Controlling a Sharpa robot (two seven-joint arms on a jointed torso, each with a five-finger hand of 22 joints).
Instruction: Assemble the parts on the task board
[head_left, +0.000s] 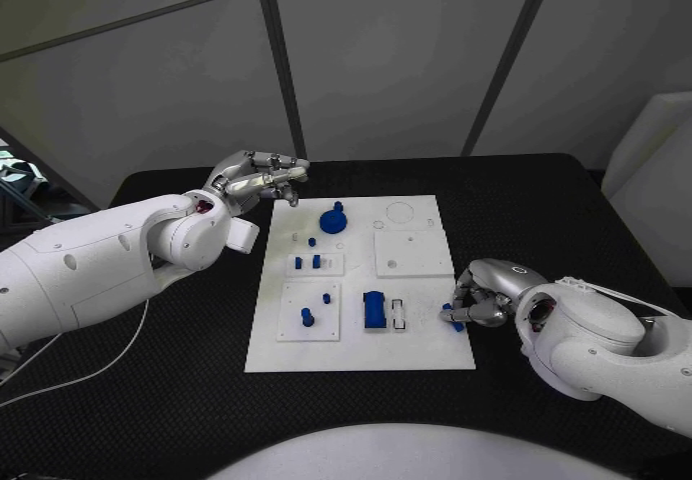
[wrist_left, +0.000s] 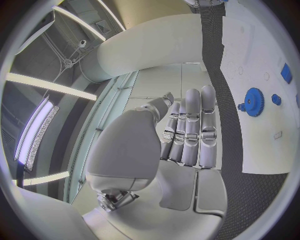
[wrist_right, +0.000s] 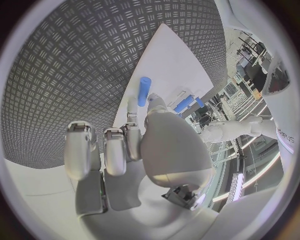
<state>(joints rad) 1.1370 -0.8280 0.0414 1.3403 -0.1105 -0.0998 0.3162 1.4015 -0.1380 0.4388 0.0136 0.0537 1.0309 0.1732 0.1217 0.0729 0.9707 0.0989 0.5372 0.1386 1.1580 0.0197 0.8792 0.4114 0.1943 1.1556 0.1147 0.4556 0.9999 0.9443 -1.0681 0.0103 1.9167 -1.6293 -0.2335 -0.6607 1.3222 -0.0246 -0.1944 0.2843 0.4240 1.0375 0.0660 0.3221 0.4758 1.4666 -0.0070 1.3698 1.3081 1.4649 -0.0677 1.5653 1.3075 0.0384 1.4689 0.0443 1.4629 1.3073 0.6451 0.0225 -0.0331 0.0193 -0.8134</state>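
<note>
The right hand (head_left: 483, 297), at the lower right of the head view beside the task board's (head_left: 433, 352) right edge, pinches a small blue peg (wrist_right: 144, 91) between thumb and a finger, the other fingers (wrist_right: 80, 150) held side by side. The peg probably points toward the board, though its tip is poorly seen. To do this step well, I judge it should keep the pinch firm, square the peg upright over its hole and lower slowly. The left hand (head_left: 254, 180), at the upper left by the board's far corner, holds nothing, fingers straight and pressed together. The blue gear (head_left: 333, 220) sits on the board's upper part, the blue block (head_left: 374, 309) lower centre
</note>
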